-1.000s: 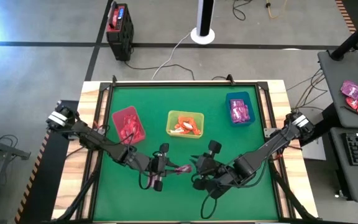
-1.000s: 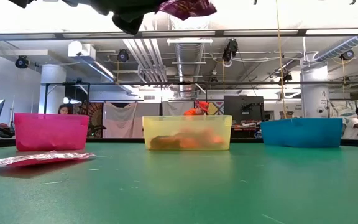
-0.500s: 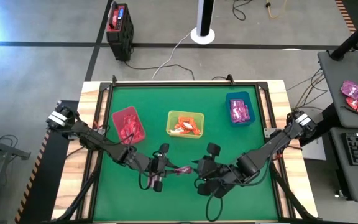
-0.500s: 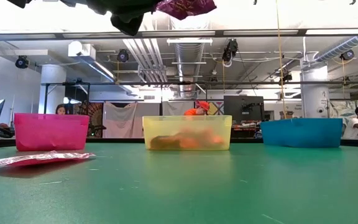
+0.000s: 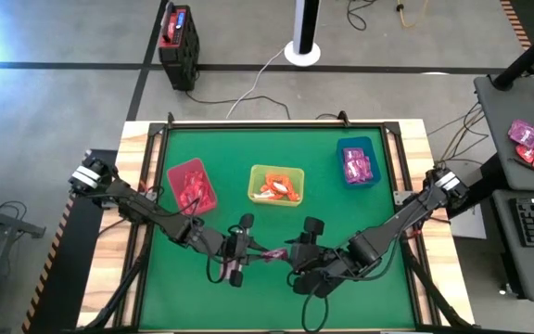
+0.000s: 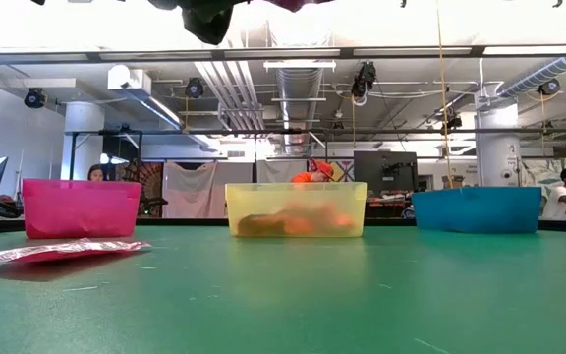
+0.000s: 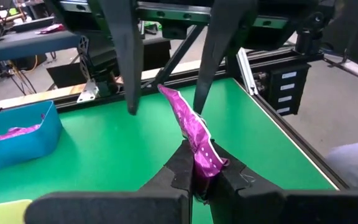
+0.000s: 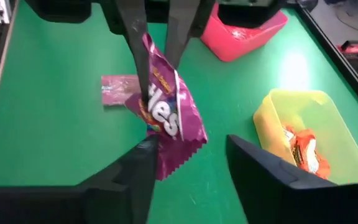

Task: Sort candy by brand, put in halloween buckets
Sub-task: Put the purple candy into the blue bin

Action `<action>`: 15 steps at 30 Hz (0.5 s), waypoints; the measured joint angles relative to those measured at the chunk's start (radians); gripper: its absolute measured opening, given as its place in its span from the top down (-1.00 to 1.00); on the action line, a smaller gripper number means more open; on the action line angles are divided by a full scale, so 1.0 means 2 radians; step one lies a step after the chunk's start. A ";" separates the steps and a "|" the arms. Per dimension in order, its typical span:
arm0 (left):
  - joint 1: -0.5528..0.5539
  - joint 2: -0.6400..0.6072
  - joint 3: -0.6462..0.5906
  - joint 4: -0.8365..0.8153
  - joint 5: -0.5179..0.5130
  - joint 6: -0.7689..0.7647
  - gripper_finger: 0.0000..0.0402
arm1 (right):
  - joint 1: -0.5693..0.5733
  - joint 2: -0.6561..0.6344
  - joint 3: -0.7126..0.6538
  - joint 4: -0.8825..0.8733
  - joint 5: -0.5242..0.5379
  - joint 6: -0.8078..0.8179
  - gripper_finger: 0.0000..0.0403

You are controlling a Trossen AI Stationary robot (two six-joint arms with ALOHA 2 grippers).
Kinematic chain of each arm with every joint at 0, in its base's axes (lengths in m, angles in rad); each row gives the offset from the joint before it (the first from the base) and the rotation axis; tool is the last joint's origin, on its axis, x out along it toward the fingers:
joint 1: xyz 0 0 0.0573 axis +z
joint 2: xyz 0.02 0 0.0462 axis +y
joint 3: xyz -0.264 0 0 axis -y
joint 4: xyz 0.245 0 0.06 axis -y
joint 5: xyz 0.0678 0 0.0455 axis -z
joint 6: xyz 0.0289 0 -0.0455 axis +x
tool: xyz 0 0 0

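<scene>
Above the green desk (image 5: pixel 248 158), the left tool (image 7: pixel 199 177) pinches a magenta candy packet (image 8: pixel 166 118) reading "les", its far end between the open fingers of the right tool (image 8: pixel 188 163). A reddish-pink packet (image 8: pixel 118 89) lies beneath; red (image 5: pixel 191 186), yellow (image 5: pixel 276 185) and blue (image 5: pixel 357 162) bins stand beyond.

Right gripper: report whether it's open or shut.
Open. The right gripper has its fingers spread around the magenta packet, which the left gripper pinches.

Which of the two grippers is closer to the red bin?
Left. The left gripper, shut on the magenta candy packet, sits just below-right of the red bin; the right gripper is farther right.
</scene>
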 joint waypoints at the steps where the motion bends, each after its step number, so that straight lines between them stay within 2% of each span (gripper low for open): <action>1: 0.000 0.000 0.000 0.001 0.000 0.000 0.98 | 0.000 0.000 0.000 0.003 0.000 -0.007 0.11; 8: 0.000 0.000 0.000 0.001 0.001 0.004 0.95 | -0.009 0.002 0.000 0.039 -0.038 -0.059 0.84; 12: 0.000 0.000 0.000 -0.003 -0.007 -0.008 0.93 | -0.009 0.002 0.000 0.037 -0.037 -0.065 0.93; 15: 0.000 -0.001 0.000 -0.025 -0.024 -0.026 0.85 | -0.009 0.001 -0.001 0.028 -0.035 -0.060 0.95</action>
